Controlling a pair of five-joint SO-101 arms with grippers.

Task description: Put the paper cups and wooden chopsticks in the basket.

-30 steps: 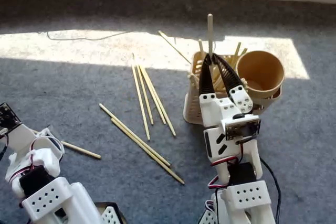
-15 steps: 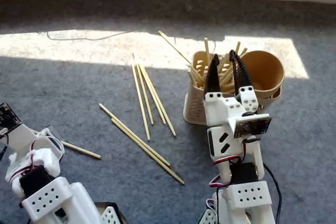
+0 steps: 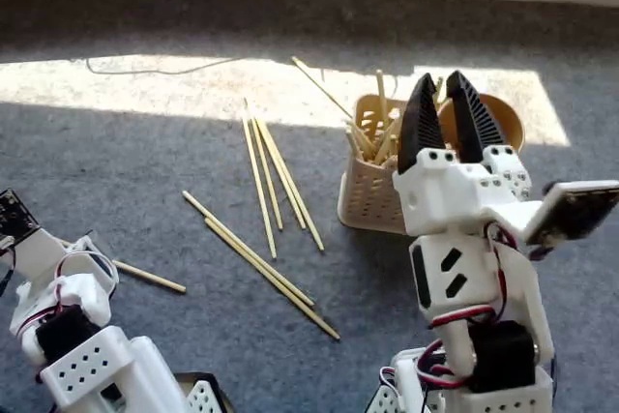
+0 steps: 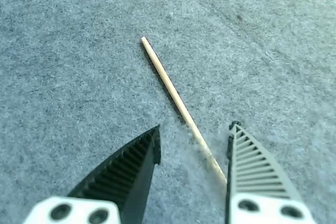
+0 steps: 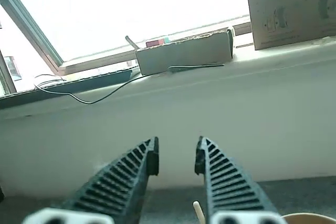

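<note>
Loose sticks point(image 3: 266, 181) lie all over the grey carpet point(image 3: 145, 171). The right claw point(image 3: 438, 78) hangs over the basket point(image 3: 368, 202), open a little, with nothing in it. If it drops, it may bump the tall sticks point(image 3: 382, 123) poking out and tip the basket. The cup point(image 3: 511, 121) seems to sit in the basket, half hidden by that claw. The left claw point(image 4: 195, 127) is half open and empty, over one stick point(image 4: 173, 90) on the carpet. That stick is thin and round, so it may slip away. I count one basket, one cup and about eight loose sticks.
</note>
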